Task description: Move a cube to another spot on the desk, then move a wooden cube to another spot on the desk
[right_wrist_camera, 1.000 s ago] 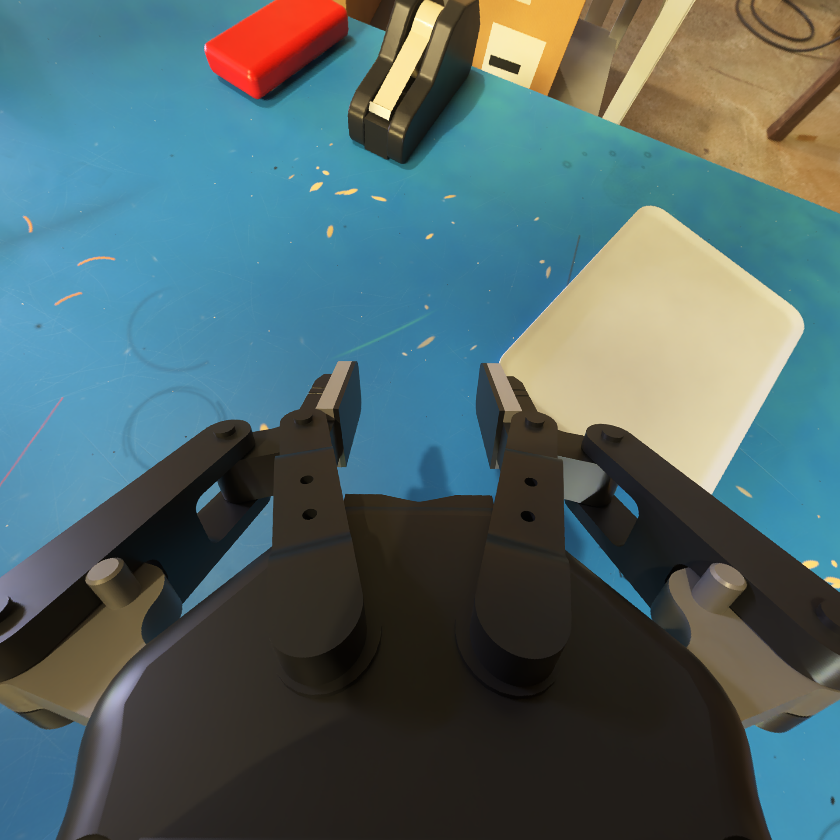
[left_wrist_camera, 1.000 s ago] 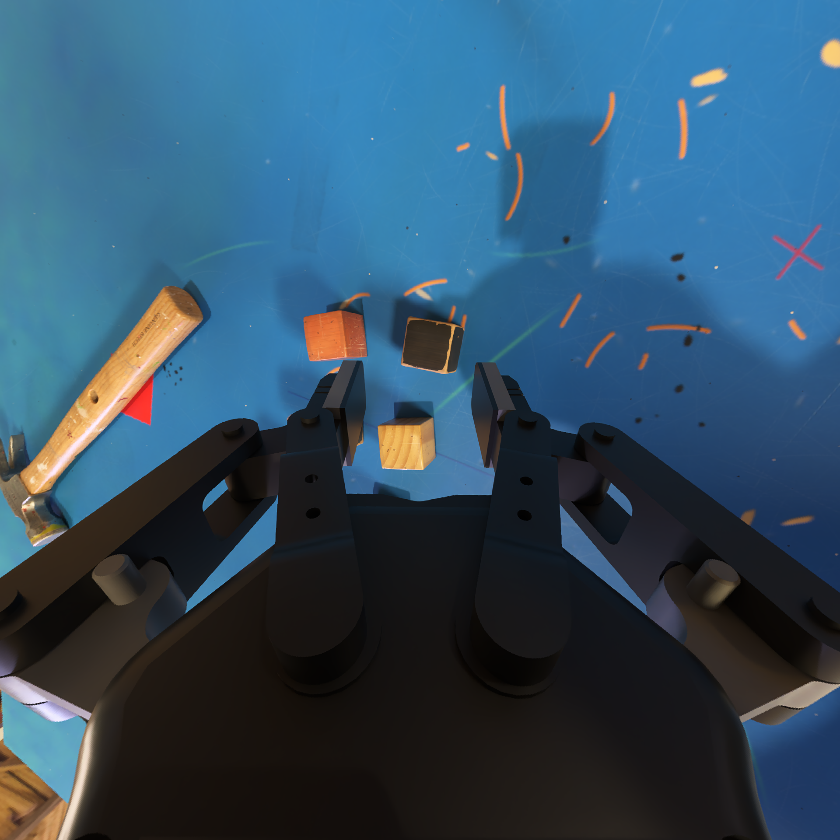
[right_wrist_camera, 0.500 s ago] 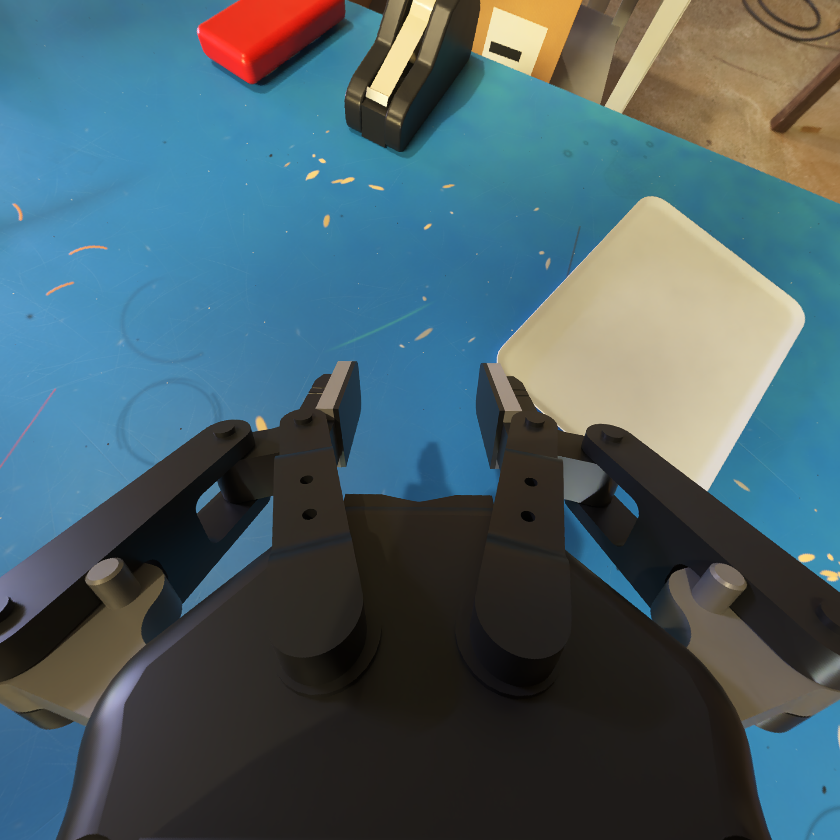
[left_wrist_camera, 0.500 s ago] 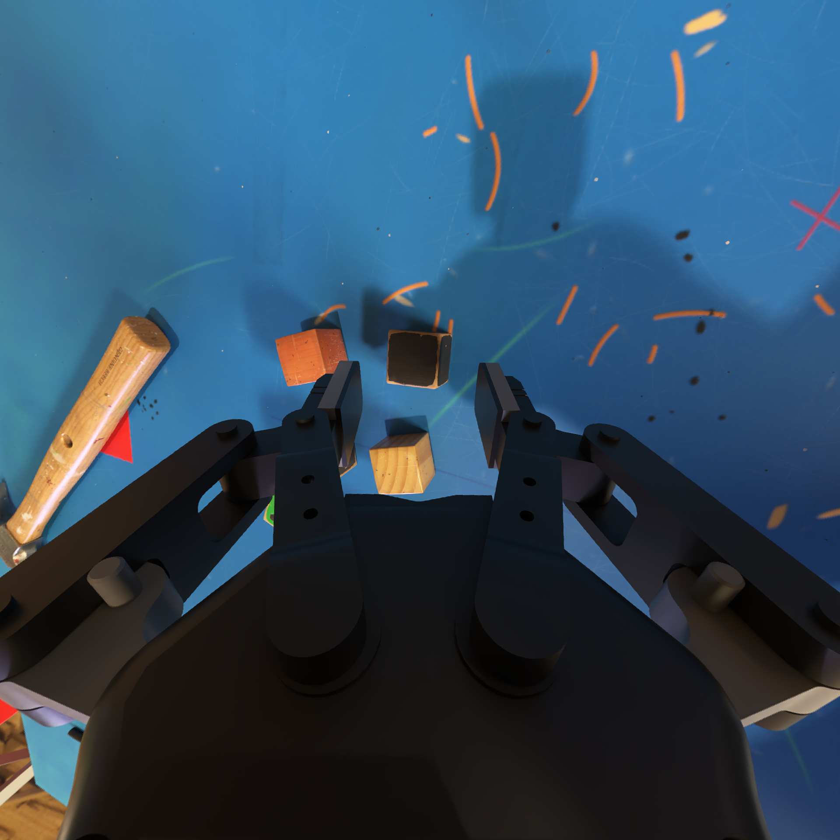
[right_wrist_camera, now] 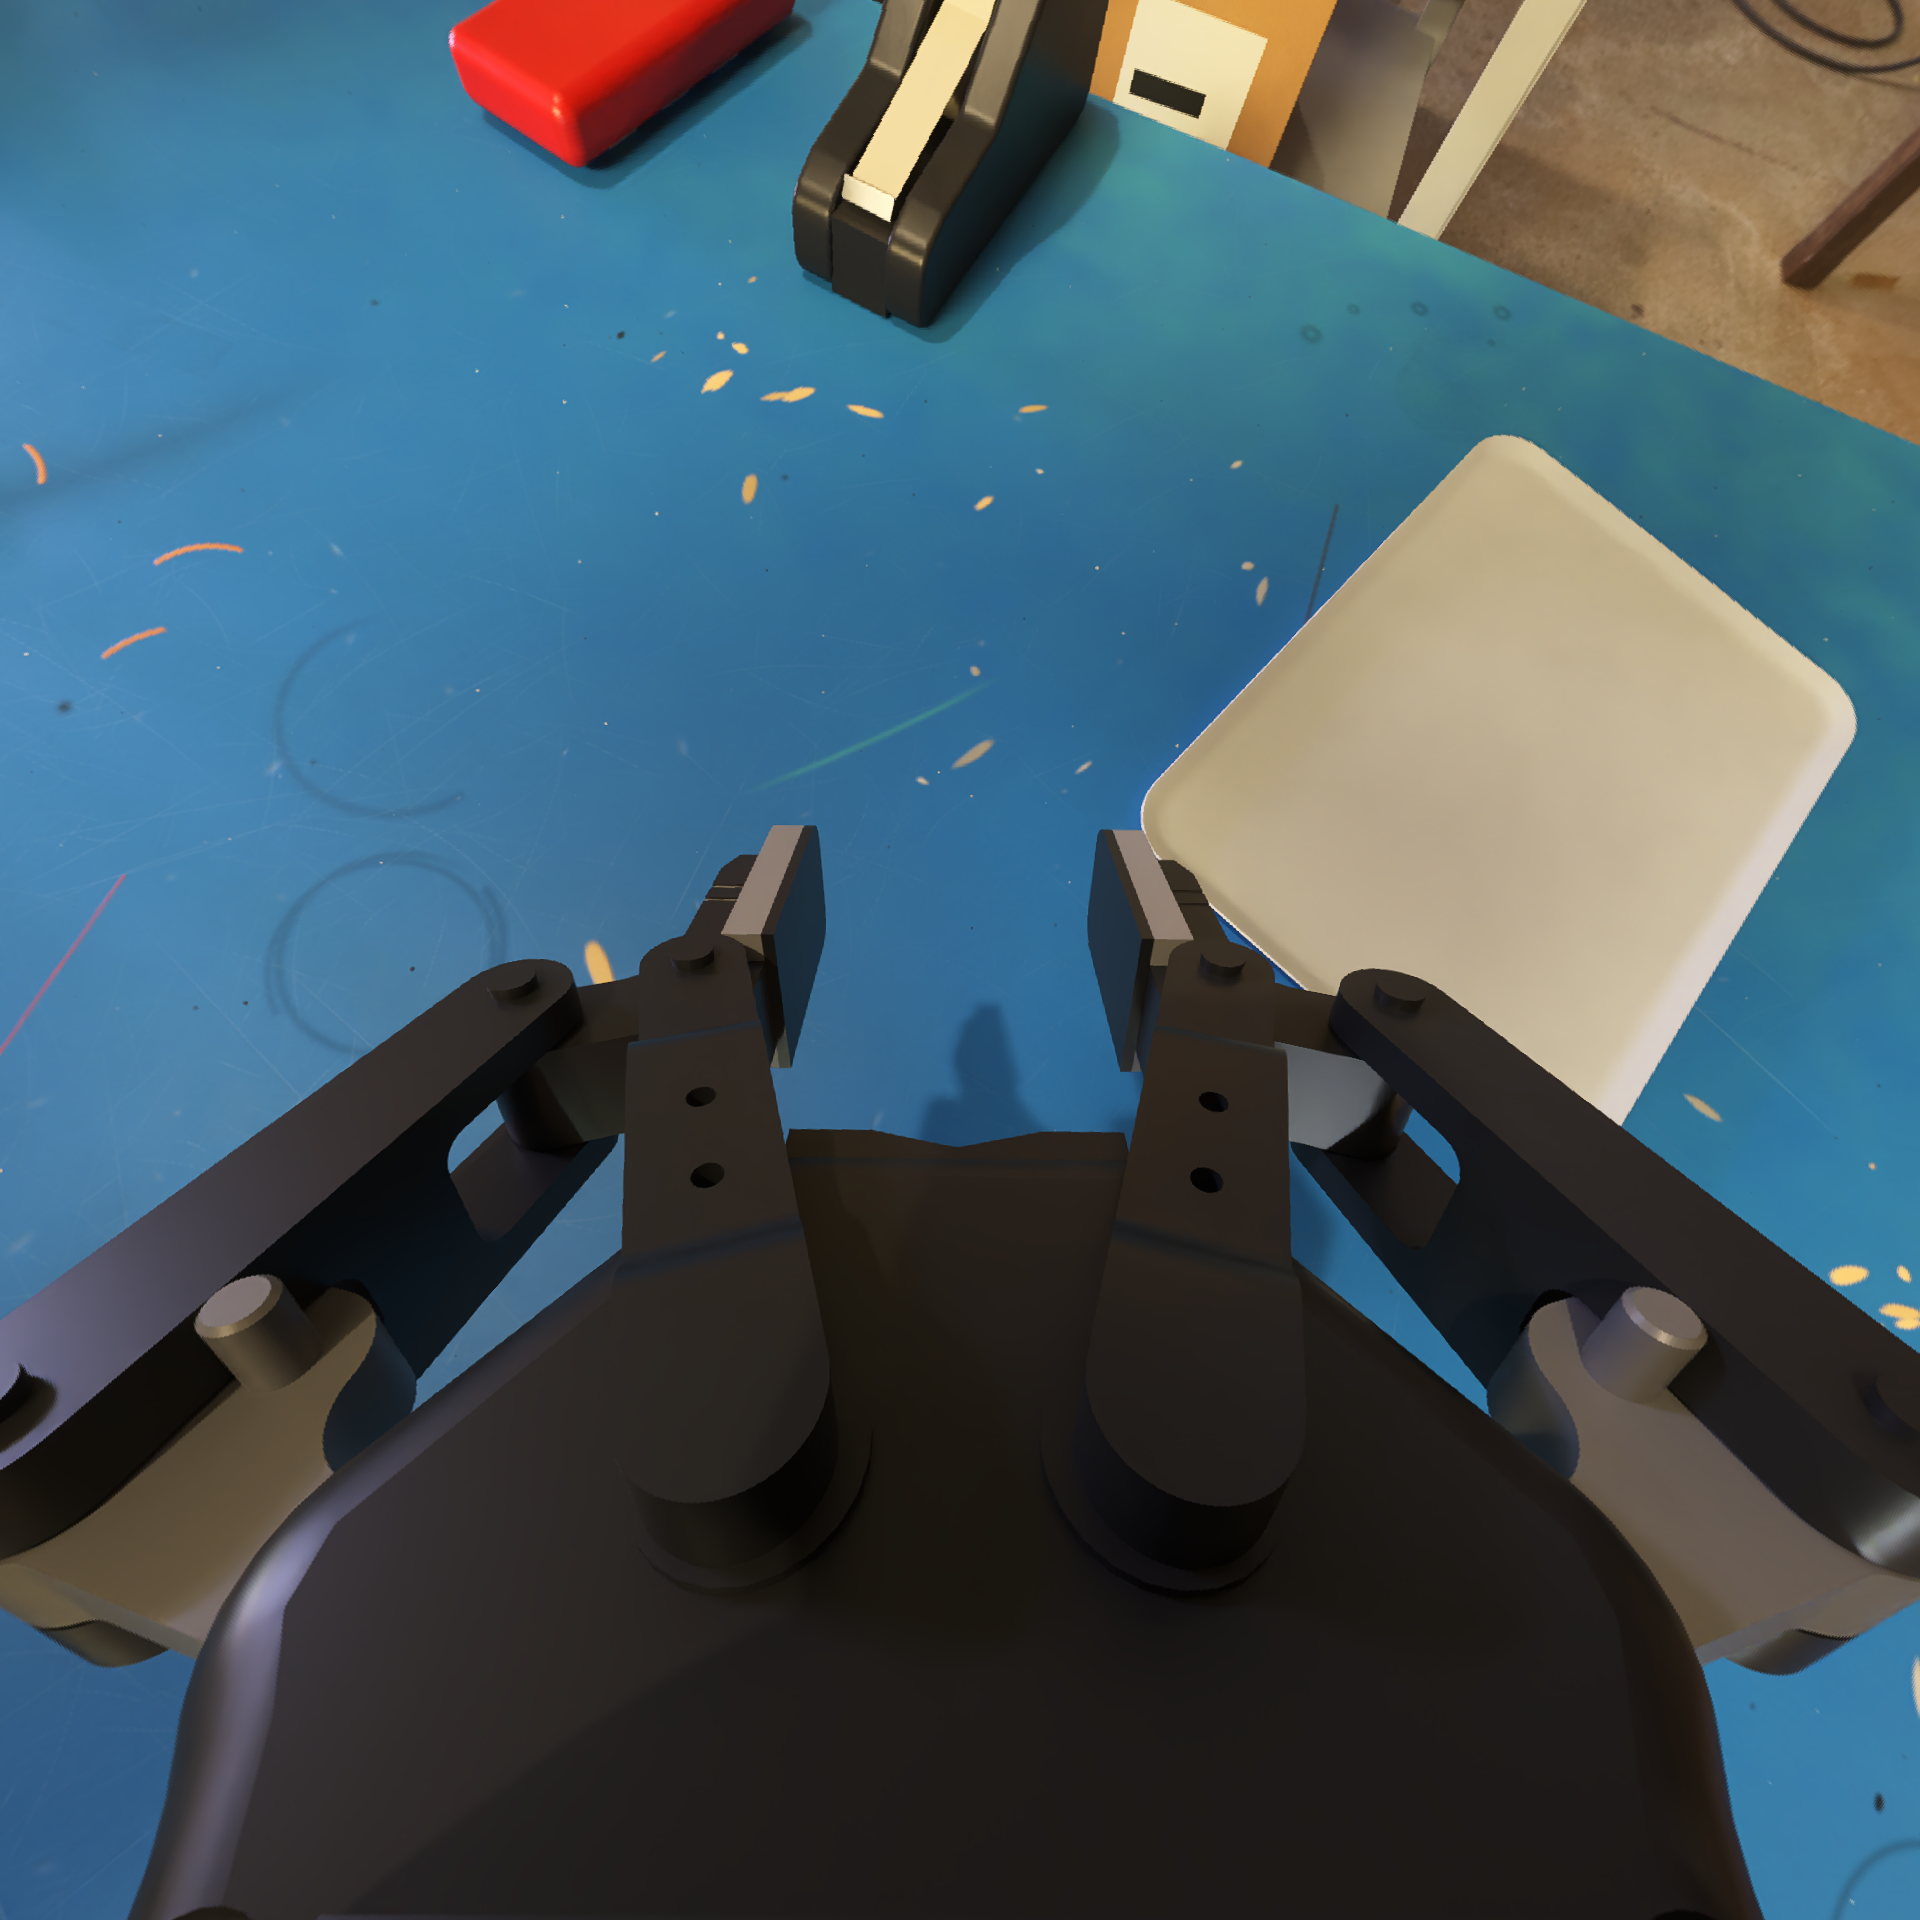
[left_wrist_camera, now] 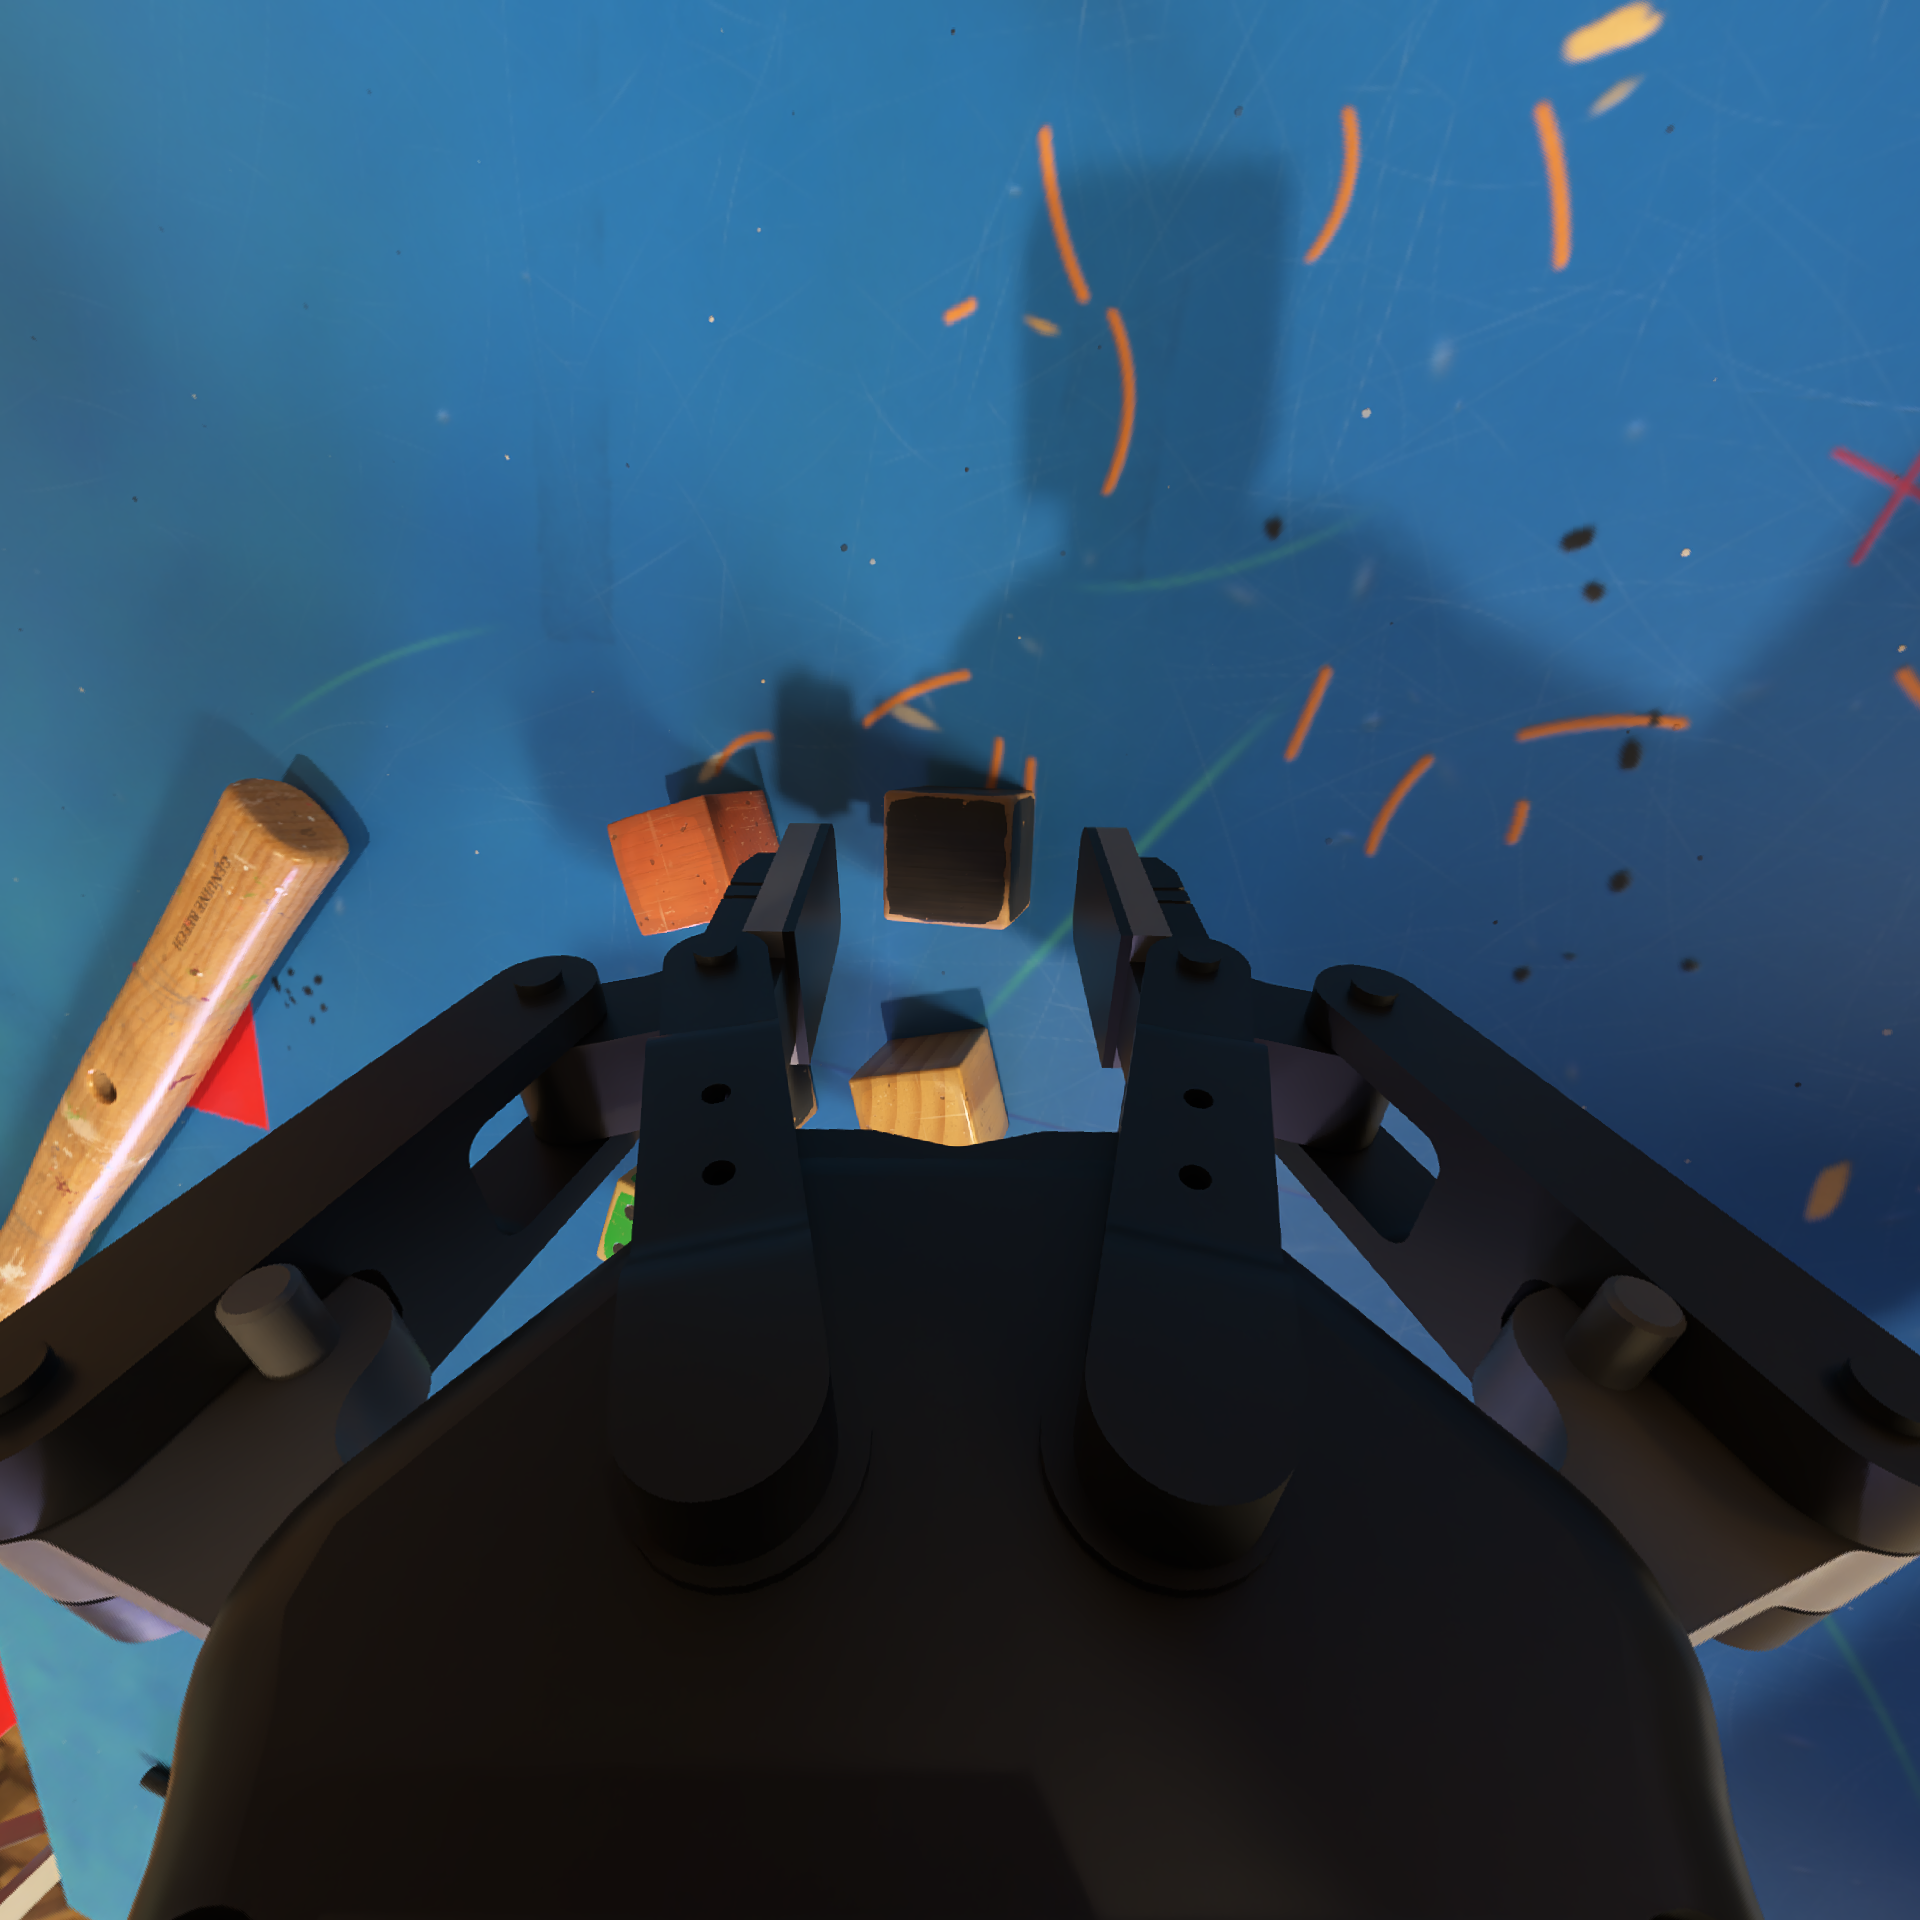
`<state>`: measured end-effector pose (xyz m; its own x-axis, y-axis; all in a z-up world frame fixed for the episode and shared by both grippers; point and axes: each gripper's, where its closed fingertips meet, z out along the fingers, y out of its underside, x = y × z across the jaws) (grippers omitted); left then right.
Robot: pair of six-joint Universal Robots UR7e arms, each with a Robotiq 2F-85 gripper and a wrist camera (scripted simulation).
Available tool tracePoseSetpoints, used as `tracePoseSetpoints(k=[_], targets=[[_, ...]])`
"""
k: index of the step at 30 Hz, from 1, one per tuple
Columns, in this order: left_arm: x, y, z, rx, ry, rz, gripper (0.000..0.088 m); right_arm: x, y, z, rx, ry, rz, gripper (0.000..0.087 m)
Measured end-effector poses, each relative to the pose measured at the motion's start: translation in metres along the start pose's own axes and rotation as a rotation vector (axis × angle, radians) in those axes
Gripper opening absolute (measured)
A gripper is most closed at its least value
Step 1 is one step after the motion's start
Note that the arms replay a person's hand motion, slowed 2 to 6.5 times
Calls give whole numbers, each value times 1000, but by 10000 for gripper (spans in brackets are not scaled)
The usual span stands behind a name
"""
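Above the blue worktop, the left hand hangs spread over three cubes, gripping nothing.

Between its fingers sits the dark cube; the pale wooden cube lies nearer the palm and the orange cube just outside the left finger. To do this well, I would centre on one cube, square the pads to its flat faces, descend straight, and avoid nudging the orange neighbour or the hammer. Over bare worktop beside a white tray, the right hand waits spread too, holding nothing.
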<state>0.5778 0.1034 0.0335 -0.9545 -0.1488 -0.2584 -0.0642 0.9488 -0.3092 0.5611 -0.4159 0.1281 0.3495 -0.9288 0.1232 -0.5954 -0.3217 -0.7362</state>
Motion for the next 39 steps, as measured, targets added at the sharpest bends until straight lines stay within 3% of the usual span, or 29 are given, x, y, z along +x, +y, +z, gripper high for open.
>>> tracePoseSetpoints(k=[18,39], targets=[[1,8,17,-59,63,16,401,-1,6,5,-40,3,-28,465],[1,6,21,-45,102,-4,298,-1,13,10,-73,3,-40,464]])
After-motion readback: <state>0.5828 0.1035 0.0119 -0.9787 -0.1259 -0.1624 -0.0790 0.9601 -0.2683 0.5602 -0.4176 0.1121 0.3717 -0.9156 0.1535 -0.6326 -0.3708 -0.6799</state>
